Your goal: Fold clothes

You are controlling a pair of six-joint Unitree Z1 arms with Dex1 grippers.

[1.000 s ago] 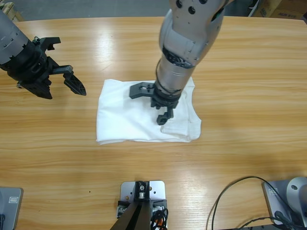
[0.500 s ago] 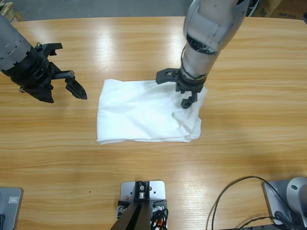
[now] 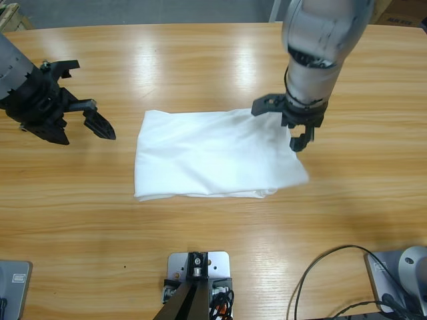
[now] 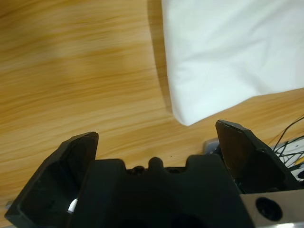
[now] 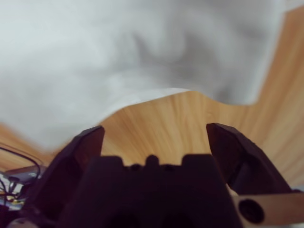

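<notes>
The clothes are one white T-shirt, folded into a rough rectangle in the middle of the wooden table. My right gripper hangs open at the shirt's right edge, its arm coming down from the top. In the right wrist view, bare wood lies between the right gripper's jaws and the shirt lies just beyond them. My left gripper stands open over bare wood, well left of the shirt. The left wrist view shows a corner of the shirt ahead of the left gripper.
A black cable loops over the table's front right corner. Cardboard boxes stand beyond the far right edge. Bare wood surrounds the shirt on all sides.
The right arm has moved from over the shirt's middle to its right edge. The shirt's right side now lies flatter and reaches further right. The left gripper stayed about where it was.
</notes>
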